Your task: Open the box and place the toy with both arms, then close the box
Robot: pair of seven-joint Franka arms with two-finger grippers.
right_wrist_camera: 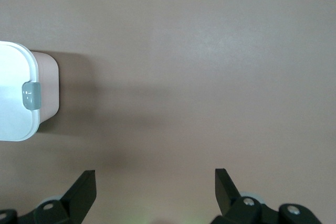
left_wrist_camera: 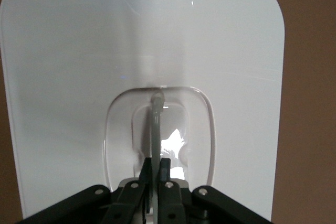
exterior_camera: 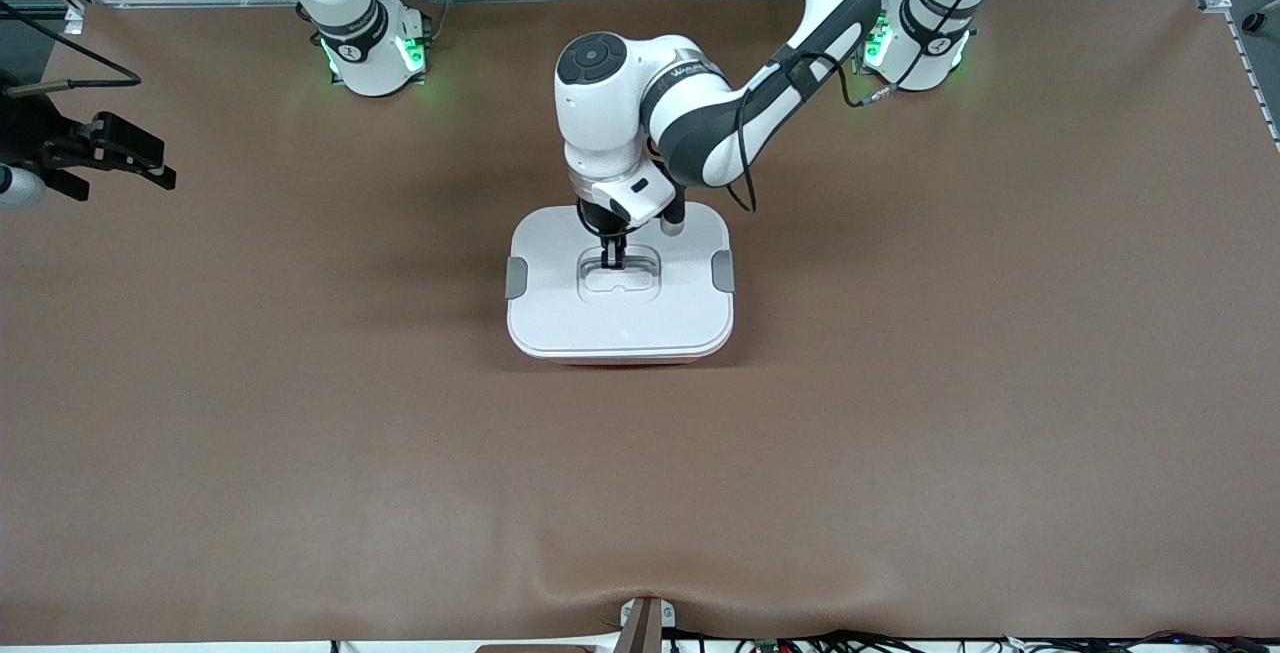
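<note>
The box (exterior_camera: 620,318) stands at the middle of the table with its white lid on; a strip of the pink tub (exterior_camera: 620,361) shows under the lid's near edge. Grey clips (exterior_camera: 516,277) sit on both sides. My left gripper (exterior_camera: 613,258) is down in the lid's recessed centre, shut on the thin handle (left_wrist_camera: 156,124); its fingers (left_wrist_camera: 165,166) pinch it. My right gripper (exterior_camera: 70,158) hangs open and empty over the right arm's end of the table, apart from the box (right_wrist_camera: 47,90). The toy is out of view.
The brown mat (exterior_camera: 900,433) covers the table. It has a wrinkle by a metal bracket (exterior_camera: 640,623) at the near edge. Cables and frame rails run along the robots' side.
</note>
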